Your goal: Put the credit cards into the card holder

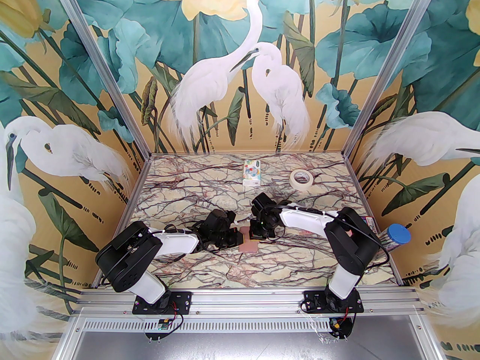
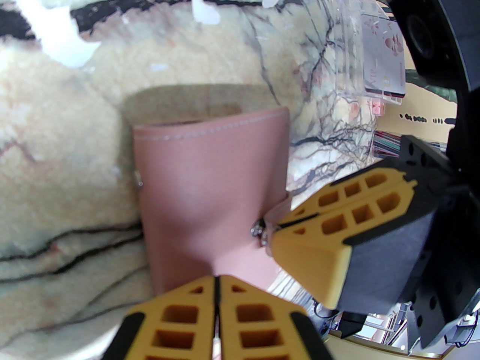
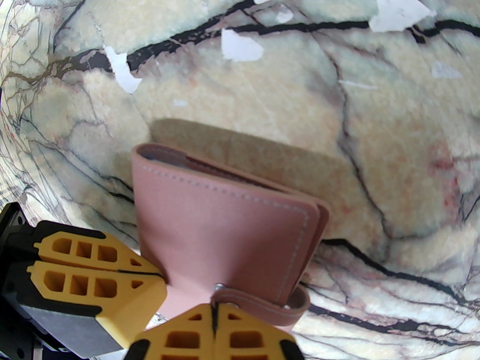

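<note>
**Mid-table, both arms clamp the dusty-pink, stitched, leather-like folding card holder (image 1: 247,244)**

At the centre of the veined marble-pattern table (image 1: 195,268) the two arms meet nose to nose. The left gripper (image 2: 217,281), yellow ribbed fingers pressed together, is pinching the card holder's near edge, and a sliver of pink shows between them. The right gripper (image 3: 213,310) is squeezed flat as well, nipping the card holder's little strap right by its metal snap stud (image 3: 217,286).

The card holder (image 3: 225,231) hangs between the two tips, folded over and throwing a shadow on the marble. I cannot tell whether its far end touches down.

Over by the right edge are the pale, whitish plastic credit cards (image 2: 383,60), one with a dark stripe. They sit at a clear plastic box (image 2: 345,47), well apart from the card holder.

At the back stand a white patterned tissue pack (image 1: 251,171) and a cream roll of tape (image 1: 302,179). A blue-capped tube (image 1: 397,235) sits at the far right.
</note>
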You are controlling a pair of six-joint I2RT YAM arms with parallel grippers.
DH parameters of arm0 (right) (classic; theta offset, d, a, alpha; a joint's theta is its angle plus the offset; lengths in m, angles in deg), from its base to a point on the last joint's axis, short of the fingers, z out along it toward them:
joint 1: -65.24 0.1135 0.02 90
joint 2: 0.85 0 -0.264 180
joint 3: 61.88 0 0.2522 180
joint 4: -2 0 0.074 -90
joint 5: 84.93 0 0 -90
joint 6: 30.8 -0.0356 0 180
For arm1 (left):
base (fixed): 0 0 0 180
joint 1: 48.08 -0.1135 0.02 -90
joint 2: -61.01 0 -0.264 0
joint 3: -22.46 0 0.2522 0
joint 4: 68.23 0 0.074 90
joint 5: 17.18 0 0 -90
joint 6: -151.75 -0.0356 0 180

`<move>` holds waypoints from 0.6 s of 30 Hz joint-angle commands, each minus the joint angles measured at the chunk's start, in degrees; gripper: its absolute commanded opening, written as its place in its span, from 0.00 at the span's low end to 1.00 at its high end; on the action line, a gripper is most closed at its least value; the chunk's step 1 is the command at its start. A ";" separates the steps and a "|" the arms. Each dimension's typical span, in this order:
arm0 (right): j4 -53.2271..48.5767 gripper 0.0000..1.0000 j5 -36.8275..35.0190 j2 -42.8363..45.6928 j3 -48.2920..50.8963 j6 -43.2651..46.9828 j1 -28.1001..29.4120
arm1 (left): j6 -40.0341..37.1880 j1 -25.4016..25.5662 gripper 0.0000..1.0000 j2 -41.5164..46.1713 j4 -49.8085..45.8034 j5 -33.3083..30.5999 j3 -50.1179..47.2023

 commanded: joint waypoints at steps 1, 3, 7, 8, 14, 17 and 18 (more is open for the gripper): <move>0.94 0.00 -0.66 -1.13 -0.19 0.52 0.24 | -1.30 0.31 0.08 -0.41 -1.12 -2.11 -0.62; 0.95 0.00 -0.63 -1.29 -0.49 0.44 0.21 | -1.30 0.25 0.08 -0.49 -1.03 -2.06 -0.54; 1.04 0.00 -0.11 -1.91 -0.85 0.41 0.38 | -1.30 0.33 0.08 -0.70 -0.98 -2.02 -0.41; 1.18 0.00 -0.01 -1.78 -0.85 0.41 0.53 | -1.24 0.31 0.08 -0.79 -1.03 -2.02 -0.46; 2.01 0.00 -0.29 -0.99 -0.63 0.50 0.73 | -1.24 0.32 0.08 -0.85 -0.81 -1.94 -0.55; 2.29 0.00 -0.67 -0.53 -0.80 0.33 0.73 | -1.24 0.33 0.08 -0.93 -0.76 -1.91 -0.53; 2.50 0.00 -0.58 -0.53 -0.85 0.33 0.74 | -1.22 0.24 0.08 -0.93 -0.81 -1.89 -0.61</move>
